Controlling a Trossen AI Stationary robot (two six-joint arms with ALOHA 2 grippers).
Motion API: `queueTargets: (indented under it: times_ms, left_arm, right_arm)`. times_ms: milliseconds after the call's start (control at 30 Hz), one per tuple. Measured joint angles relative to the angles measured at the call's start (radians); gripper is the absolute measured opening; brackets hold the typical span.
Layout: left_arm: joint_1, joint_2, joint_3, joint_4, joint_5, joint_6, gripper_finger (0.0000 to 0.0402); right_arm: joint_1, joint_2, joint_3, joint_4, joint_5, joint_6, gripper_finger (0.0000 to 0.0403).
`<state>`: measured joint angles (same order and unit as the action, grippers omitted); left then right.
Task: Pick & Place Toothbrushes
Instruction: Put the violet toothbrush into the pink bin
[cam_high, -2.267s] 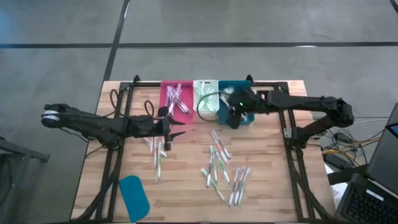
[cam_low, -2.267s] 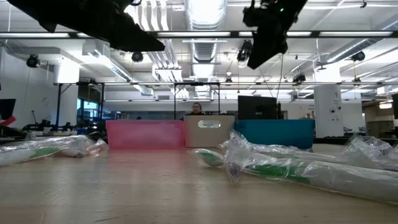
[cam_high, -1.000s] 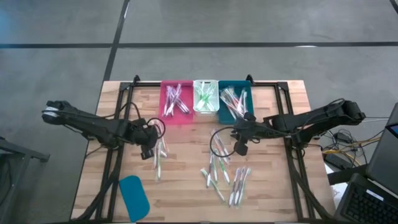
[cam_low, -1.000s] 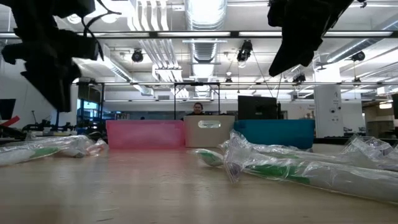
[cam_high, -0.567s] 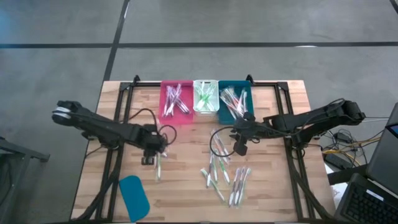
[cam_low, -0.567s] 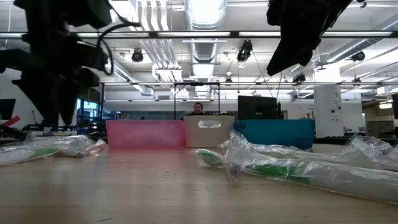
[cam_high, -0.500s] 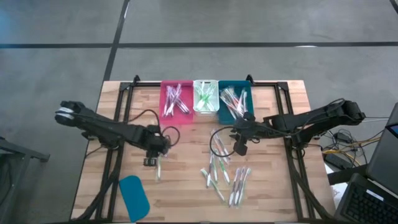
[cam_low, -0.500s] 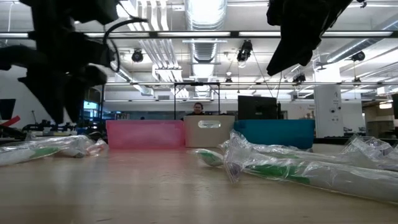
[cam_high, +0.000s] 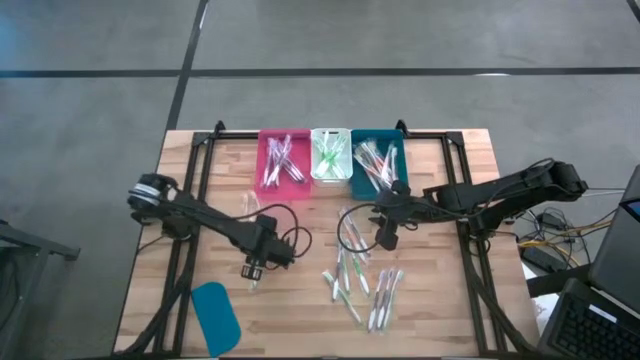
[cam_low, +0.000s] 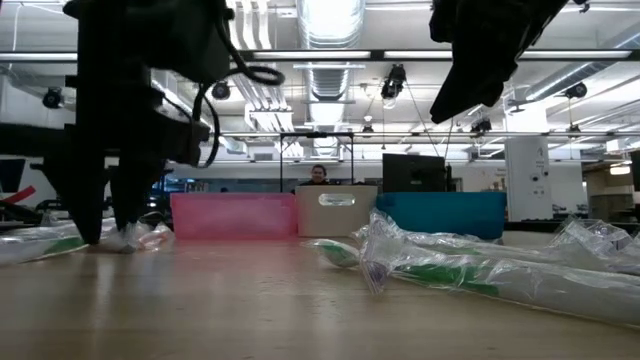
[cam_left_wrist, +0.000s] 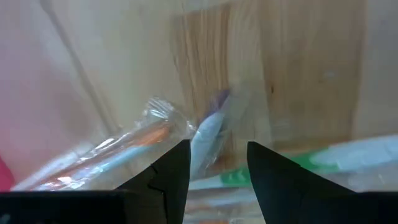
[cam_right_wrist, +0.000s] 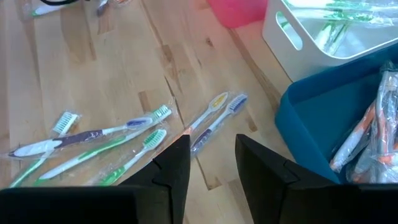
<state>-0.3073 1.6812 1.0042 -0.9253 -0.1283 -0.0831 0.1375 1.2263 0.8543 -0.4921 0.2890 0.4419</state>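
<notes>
Sorting partly done. Pink bin (cam_high: 281, 163), white bin (cam_high: 329, 155) and teal bin (cam_high: 377, 161) at table's far edge each hold wrapped toothbrushes (cam_high: 355, 275); many more lie loose mid-table, a few by the left arm.

Left gripper (cam_high: 251, 270) down at table level over a wrapped purple-head brush (cam_left_wrist: 208, 127), jaws apart, nothing clamped.

Right gripper (cam_high: 384, 238) hovers above the loose pile, near teal bin, jaws apart, empty.

Est. about halfway; roughly half left to pick.
</notes>
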Motion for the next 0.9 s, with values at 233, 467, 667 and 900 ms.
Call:
queueTargets:
  times_ms: [233, 467, 667, 900]
  left_arm:
    - [0.000, 0.050, 0.000, 0.000, 0.004, 0.008, 0.0163]
    - [0.000, 0.053, 0.001, 0.008, 0.047, 0.050, 0.0137]
    - [-0.002, 0.053, 0.011, 0.014, 0.084, 0.058, 0.0056]
    - [-0.004, 0.044, 0.040, 0.050, 0.119, 0.064, 0.0024]
  right_arm:
    - [0.000, 0.000, -0.008, 0.000, 0.000, 0.000, 0.0129]
    - [0.000, 0.000, -0.010, 0.001, 0.000, 0.000, 0.0102]
    - [0.000, 0.000, -0.015, 0.001, 0.000, 0.000, 0.0074]
    - [0.000, 0.000, -0.027, 0.002, 0.000, 0.000, 0.0047]
